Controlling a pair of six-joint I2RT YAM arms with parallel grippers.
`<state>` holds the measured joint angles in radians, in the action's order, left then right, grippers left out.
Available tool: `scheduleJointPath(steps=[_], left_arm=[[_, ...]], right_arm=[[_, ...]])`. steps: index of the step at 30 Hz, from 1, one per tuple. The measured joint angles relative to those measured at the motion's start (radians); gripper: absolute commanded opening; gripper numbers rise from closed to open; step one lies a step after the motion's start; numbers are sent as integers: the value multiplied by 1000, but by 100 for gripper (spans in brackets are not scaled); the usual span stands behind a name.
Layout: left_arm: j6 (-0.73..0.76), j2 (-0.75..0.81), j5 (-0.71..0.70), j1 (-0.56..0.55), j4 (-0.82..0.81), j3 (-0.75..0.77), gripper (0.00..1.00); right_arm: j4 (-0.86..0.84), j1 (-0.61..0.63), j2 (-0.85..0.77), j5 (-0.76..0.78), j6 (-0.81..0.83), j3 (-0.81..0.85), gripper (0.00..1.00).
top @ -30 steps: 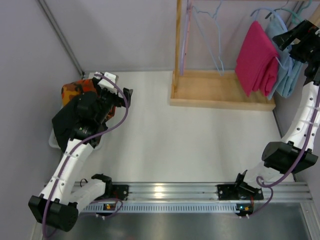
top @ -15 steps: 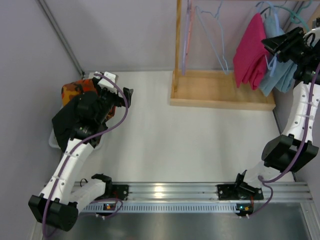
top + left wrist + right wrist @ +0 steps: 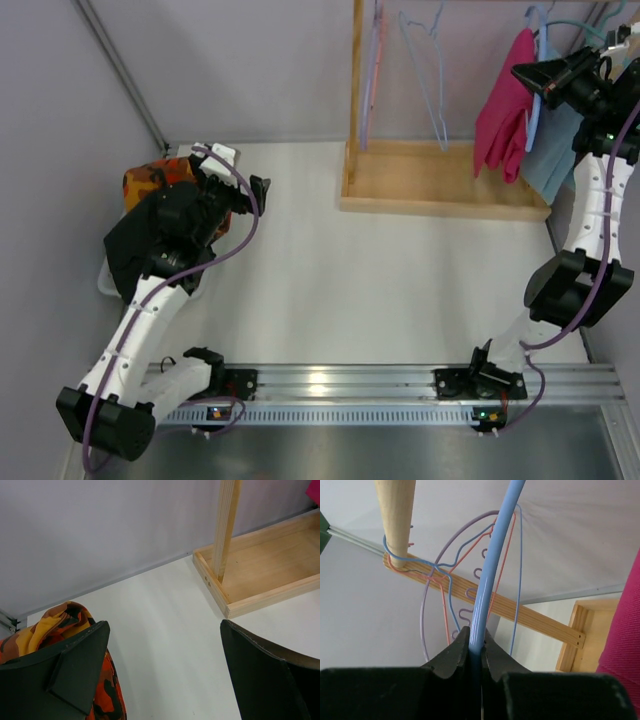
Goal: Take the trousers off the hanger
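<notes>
One second has seen the right tool [image 3: 530,78] carried up and leftward above the far right corner of the tabletop [image 3: 380,290], and the pink trousers [image 3: 505,110] swung along with it. The blue hanger [image 3: 492,565] is clamped tight in its jaws; the trousers remain draped, so removal is judged barely begun. The left tool [image 3: 165,665], spread wide, is left unmoved at the left edge by a camouflage garment [image 3: 150,178].

Right pincer [image 3: 476,644] tight on blue hanger [image 3: 493,565]
</notes>
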<state>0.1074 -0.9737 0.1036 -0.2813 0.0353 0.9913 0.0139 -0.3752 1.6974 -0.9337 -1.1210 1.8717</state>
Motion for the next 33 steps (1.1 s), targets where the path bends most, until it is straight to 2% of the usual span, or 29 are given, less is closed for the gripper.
scheduleJointPath(steps=[14,22,33], left_arm=[[19,0,-14,-38,-2,0,98],[23,10,-13,-47,-7,-8,98],[39,60,111,-68,-43,-72,98]], right_arm=[[-268,15,13,-56,-245,-33,0],[-383,25,-8,-71,-291,-56,0],[-445,32,-214,-121,-308,-284,0]])
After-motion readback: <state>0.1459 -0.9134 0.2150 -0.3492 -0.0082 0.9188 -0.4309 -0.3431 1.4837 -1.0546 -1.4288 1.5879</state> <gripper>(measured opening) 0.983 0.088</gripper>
